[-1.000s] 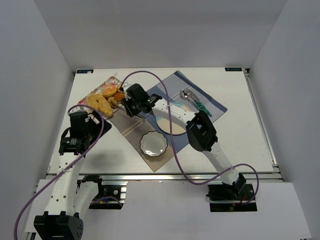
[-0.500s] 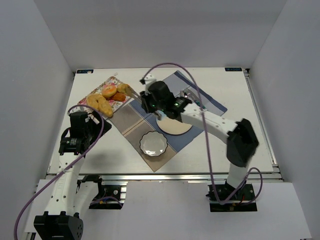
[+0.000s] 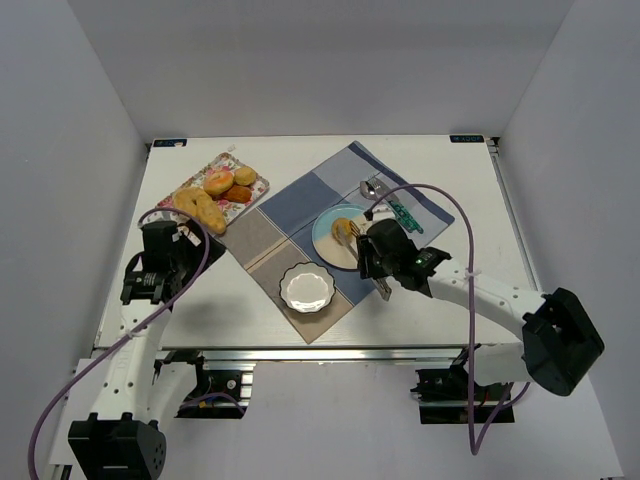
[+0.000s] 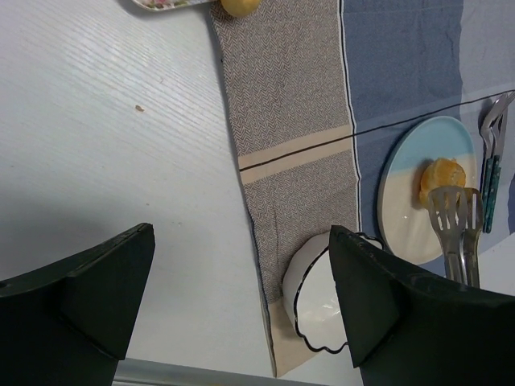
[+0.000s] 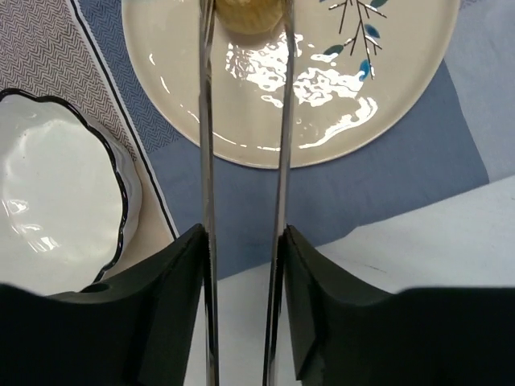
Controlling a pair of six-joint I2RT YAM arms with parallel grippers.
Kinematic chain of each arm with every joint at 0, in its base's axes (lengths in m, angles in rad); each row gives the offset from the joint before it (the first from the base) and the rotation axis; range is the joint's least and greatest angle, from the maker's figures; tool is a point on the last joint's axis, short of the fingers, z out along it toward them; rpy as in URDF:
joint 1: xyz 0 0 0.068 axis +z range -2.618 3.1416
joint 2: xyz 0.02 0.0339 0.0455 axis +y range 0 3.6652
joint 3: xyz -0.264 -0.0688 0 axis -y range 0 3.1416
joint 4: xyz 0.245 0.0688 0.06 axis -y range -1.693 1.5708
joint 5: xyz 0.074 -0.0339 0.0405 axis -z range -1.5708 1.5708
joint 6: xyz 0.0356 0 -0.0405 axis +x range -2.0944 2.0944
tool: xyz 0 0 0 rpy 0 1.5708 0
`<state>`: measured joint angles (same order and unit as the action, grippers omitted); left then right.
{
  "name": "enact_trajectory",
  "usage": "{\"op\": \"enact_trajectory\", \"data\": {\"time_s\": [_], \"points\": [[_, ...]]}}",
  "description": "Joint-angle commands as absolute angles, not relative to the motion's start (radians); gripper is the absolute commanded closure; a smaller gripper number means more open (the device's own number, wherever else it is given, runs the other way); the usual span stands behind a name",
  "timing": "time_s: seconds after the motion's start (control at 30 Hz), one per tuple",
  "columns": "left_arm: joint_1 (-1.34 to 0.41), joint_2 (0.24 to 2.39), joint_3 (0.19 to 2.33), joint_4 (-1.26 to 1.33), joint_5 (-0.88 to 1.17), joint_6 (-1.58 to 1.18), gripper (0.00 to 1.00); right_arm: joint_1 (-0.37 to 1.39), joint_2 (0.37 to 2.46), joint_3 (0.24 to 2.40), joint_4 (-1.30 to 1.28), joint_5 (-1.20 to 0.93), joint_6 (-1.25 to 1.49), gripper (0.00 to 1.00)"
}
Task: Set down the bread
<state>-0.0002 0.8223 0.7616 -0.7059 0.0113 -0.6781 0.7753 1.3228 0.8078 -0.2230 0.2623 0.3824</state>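
Bread (image 3: 345, 229) sits between the tips of the tongs (image 5: 207, 161) that my right pincer (image 5: 243, 265) clamps by the handles. A second ago that arm reached to the floral tray (image 3: 258, 183); now it is drawn back and the piece lies on the blue plate (image 3: 325, 242), too round for me to tell a long axis. My left pincer (image 4: 241, 297) hangs wide open over the bench (image 4: 96, 121), holding nothing.

Robot lab test cell, plain white enclosure walls (image 3: 300, 60) boxing in my white tabletop (image 3: 480, 180), bare aluminium extrusion rail (image 3: 250, 352) along the near edge where I am bolted, loose purple cable (image 3: 420, 186) looping above a staged blue and grey patchwork cloth (image 3: 300, 195)
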Motion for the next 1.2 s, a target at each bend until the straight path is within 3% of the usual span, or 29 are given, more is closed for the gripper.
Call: {"op": "enact_trajectory", "data": {"time_s": [0.0,0.13,0.57,0.83,1.17], "points": [[-0.002,0.854,0.738,-0.637,0.075,-0.687,0.02,0.781,1.270,0.802,-0.195,0.305,0.434,0.50],[-0.002,0.916,0.736,-0.582,0.090,-0.696,0.02,0.781,1.243,0.810,-0.213,0.299,0.431,0.38],[-0.002,1.092,0.795,-0.508,0.121,-0.713,0.02,0.781,1.215,0.928,-0.206,0.224,0.341,0.36],[-0.002,1.091,0.905,-0.693,-0.038,-0.738,0.02,0.825,1.439,1.107,-0.135,0.052,0.272,0.36],[-0.002,0.980,0.940,-0.893,-0.150,-0.710,0.02,0.917,1.821,1.508,-0.093,-0.118,0.281,0.36]]}}
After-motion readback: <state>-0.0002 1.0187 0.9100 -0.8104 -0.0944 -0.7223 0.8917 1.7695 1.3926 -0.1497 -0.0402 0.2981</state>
